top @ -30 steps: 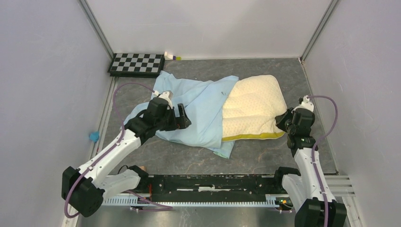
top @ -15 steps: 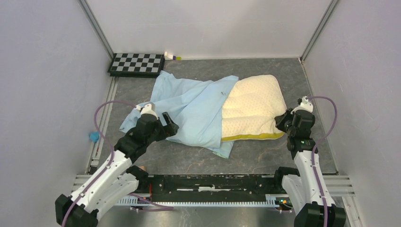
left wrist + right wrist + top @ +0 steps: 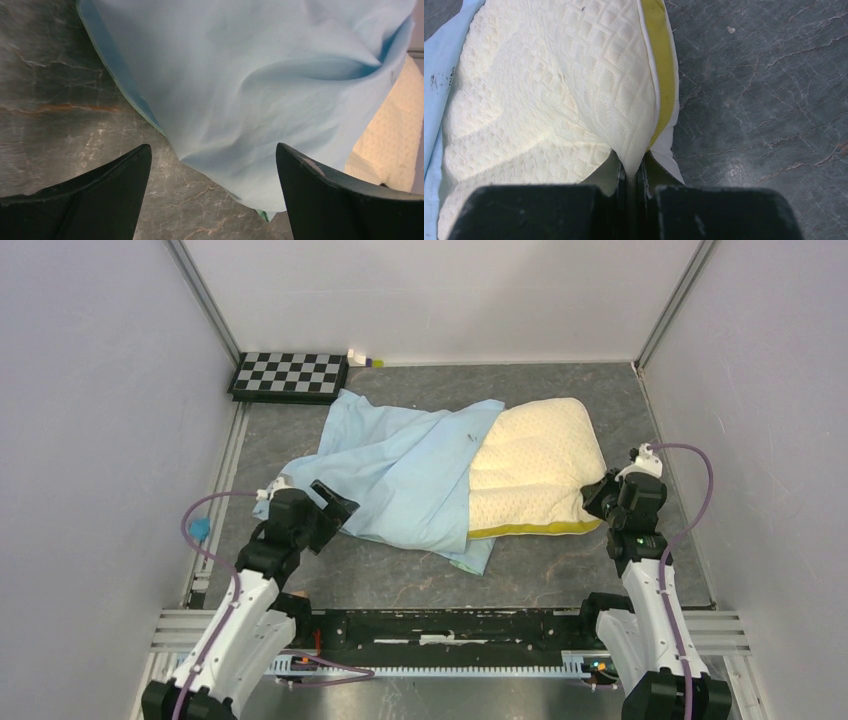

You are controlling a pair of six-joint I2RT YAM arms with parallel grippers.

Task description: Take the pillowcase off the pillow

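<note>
Your left tool [image 3: 333, 510] has drawn back toward the near-left since a second ago. It now hangs wide open at the pillowcase's [image 3: 410, 475] near-left edge, holding nothing. The desk [image 3: 560, 570] is dark marbled stone between pale walls. The pillowcase lies mid-desk and hides the pillow's [image 3: 535, 465] left end; the right half lies bare. A checkerboard [image 3: 290, 375] sits far-left. Your right tool [image 3: 631, 172] is clamped on the pillow's near-right corner.

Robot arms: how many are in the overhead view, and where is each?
2. The left arm stands near left, its left tool open by the pillowcase's edge; the right arm near right, its right tool shut on the pillow's corner.
</note>
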